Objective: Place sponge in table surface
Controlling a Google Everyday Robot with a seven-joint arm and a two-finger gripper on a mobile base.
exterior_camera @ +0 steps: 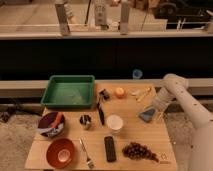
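The blue-grey sponge [146, 117] is at the right side of the light wooden table surface [131, 131]. The gripper is open at the sponge, which is tilted just above or at the tabletop; I cannot tell whether it touches. The white arm [172, 87] reaches in from the right. The sponge is right of the white cup [115, 123] and below the pale utensils [141, 92].
A green tray [69, 91] sits at the back left. An orange [119, 92], a black tool [101, 107], a small metal cup [85, 120], a dark bowl [51, 124], a red bowl [62, 152], a fork [86, 152], a remote [110, 148] and grapes [140, 151] lie around. A blue cup [137, 74] stands behind the table.
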